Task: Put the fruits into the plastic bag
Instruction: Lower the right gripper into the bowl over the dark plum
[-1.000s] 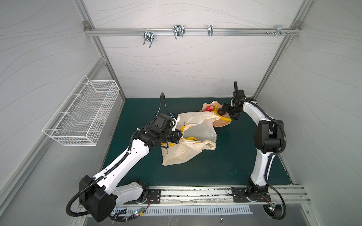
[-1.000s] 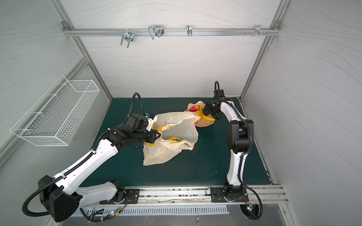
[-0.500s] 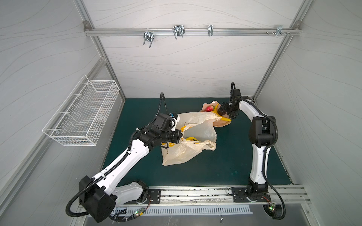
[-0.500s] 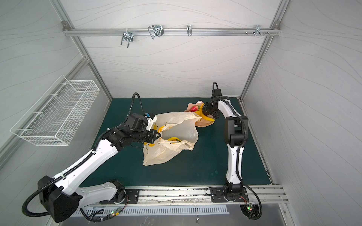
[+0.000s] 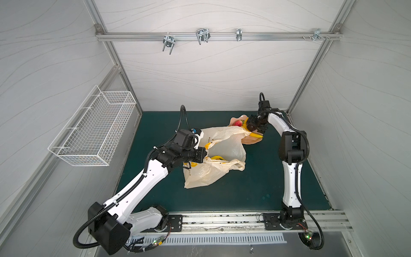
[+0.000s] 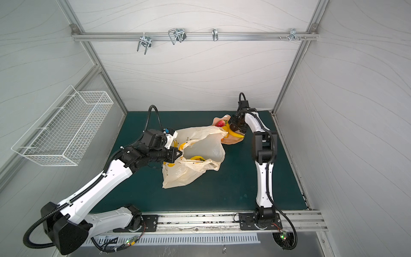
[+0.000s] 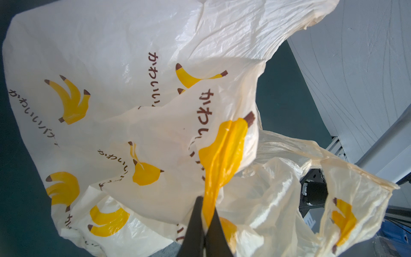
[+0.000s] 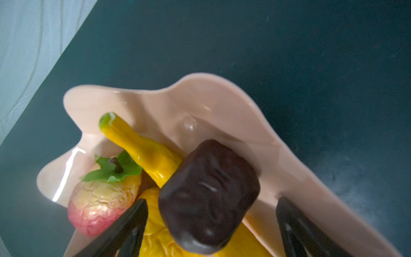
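Note:
The cream plastic bag with printed bananas lies open on the green mat. My left gripper is shut on the bag's edge, and the left wrist view shows its tips pinching the bag. My right gripper stands open low over the pink dish, one finger on each side of the dark brown piece. The yellow banana and a strawberry lie in the dish beside it.
A white wire basket hangs on the left wall. Metal hooks hang from the back rail. The pink dish touches the bag's far handle near the back right corner of the mat.
The right arm's elbow has swung inward and towards the back while its gripper stayed open over the dish. The left arm and the bag have not moved.

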### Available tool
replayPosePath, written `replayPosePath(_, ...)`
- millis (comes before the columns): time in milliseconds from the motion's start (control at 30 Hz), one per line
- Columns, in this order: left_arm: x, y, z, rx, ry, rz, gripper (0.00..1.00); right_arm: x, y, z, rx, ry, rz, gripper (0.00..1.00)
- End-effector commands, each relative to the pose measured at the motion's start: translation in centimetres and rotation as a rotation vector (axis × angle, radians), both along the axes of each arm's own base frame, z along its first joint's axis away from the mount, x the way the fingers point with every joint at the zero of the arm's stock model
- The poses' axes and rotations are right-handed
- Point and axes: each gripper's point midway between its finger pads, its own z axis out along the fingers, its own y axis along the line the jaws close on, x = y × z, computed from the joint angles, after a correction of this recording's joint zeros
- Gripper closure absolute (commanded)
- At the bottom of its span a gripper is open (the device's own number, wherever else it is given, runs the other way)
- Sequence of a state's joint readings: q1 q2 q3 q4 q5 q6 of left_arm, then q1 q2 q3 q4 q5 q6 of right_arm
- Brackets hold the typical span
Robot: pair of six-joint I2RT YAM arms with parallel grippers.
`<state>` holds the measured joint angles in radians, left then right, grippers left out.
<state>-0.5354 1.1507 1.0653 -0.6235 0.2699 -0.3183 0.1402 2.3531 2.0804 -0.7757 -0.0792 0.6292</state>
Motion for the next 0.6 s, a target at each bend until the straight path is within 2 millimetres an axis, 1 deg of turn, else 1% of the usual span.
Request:
replayPosePath(0,0.2,-0.1,1.1,-0.03,-0.031,0.002,1.0,-0.6,-0.3,-1.3,-0.034,0.054,-0.023,0.08)
replayPosePath(200,0.2,-0.3,1.1,-0.038,-0.027,-0.001,1.0,-0.5,-0.2,-2.3,-0.032,0.076,-0.029,0.09)
replayPosePath(333,0.2,-0.2,1.1,-0.037,-0.029,0.003,1.0,-0.7,-0.2,-2.7,-0.041,0.085,-0.03,0.11)
replayPosePath(500,0.2,-0.1,1.1,-0.036,-0.032,0.005,1.0,-0.8,0.3,-2.0,-0.055,0.07,-0.015,0.19)
replayPosePath(567,0.3,-0.2,1.1,-0.036,-0.03,0.006,1.0,-0.9,0.4,-1.5,-0.076,0.052,-0.003,0.23)
